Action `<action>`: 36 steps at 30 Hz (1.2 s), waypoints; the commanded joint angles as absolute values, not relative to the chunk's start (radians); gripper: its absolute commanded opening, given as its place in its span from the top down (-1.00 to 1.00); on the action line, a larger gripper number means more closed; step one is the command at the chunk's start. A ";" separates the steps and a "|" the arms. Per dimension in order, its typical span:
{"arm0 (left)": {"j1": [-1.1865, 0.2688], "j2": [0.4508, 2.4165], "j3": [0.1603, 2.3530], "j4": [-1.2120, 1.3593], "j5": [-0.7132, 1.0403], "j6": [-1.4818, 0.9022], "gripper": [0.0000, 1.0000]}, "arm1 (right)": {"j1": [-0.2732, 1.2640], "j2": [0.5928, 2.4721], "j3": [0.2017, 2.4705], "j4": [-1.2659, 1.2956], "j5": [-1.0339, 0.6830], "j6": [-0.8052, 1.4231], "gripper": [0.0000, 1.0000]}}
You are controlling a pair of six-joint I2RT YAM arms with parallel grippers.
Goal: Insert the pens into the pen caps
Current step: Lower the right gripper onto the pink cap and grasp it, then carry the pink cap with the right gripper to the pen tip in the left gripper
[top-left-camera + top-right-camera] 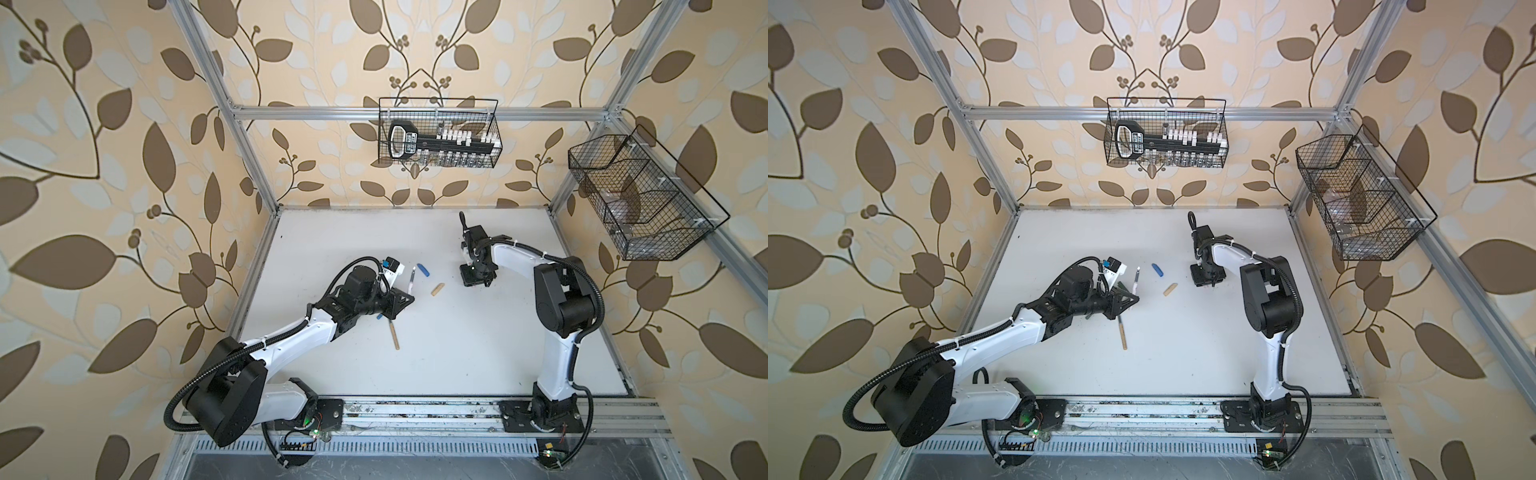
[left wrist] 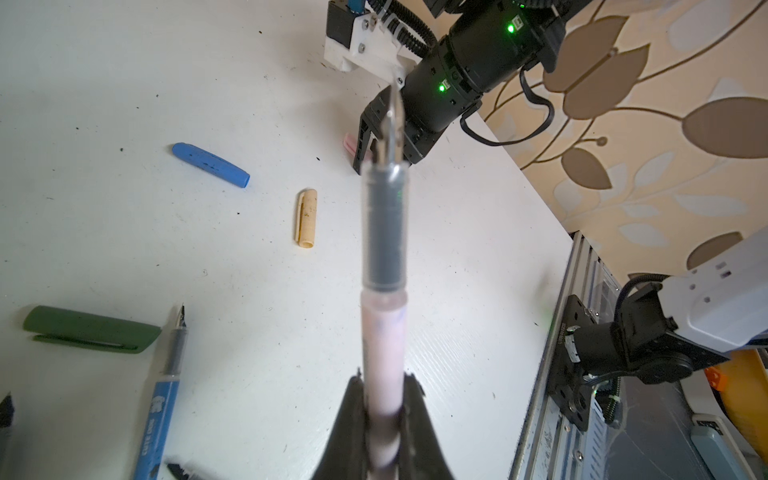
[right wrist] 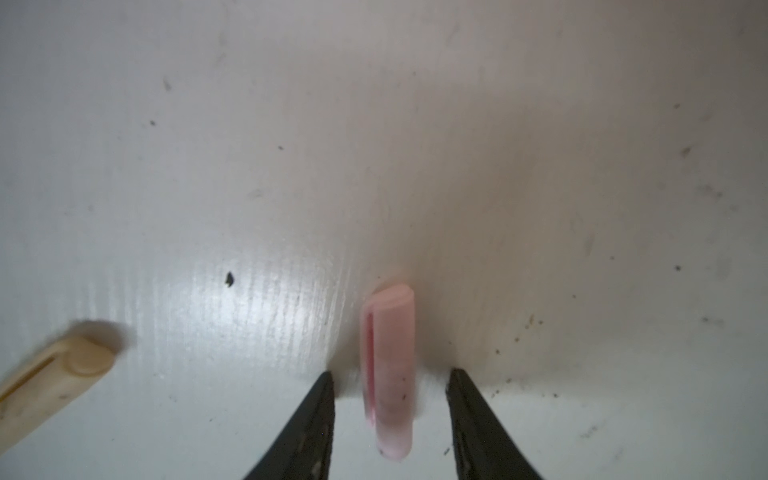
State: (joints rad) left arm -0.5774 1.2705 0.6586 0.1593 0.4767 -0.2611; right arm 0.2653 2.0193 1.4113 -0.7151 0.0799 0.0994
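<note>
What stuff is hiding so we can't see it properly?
- pink cap: hidden under the right gripper in both top views; blurred in the right wrist view.
- blue pen: mostly covered by the left arm in a top view.
- pink pen: back end buried inside the left gripper, left wrist view.
- dark pen tip: cut off by the left wrist view's edge; barrel colour unknown.

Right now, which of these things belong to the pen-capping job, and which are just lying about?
Belongs to the job: pink pen in the left tool; pink cap between the open jaws of the right tool; blue cap; tan cap; green cap; blue pen; tan pen.
Not part of it: wire basket on the back rail; wire basket on the side rail.
</note>
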 commanded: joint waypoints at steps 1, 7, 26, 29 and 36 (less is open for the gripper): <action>-0.586 1.239 0.663 0.196 0.505 -0.250 1.00 | 0.254 2.064 1.432 -0.737 0.108 0.071 0.10; -0.588 1.261 0.668 0.212 0.534 -0.267 1.00 | 0.259 2.080 1.444 -0.742 0.105 0.060 0.15; -0.600 1.277 0.673 0.210 0.544 -0.256 1.00 | 0.274 2.031 1.348 -0.660 0.057 0.090 0.54; -0.614 1.298 0.689 0.191 0.558 -0.238 1.00 | 0.273 1.993 1.301 -0.619 0.049 0.105 0.60; -0.687 1.347 0.731 0.138 0.521 -0.187 1.00 | 0.264 1.860 1.160 -0.508 -0.029 0.145 0.65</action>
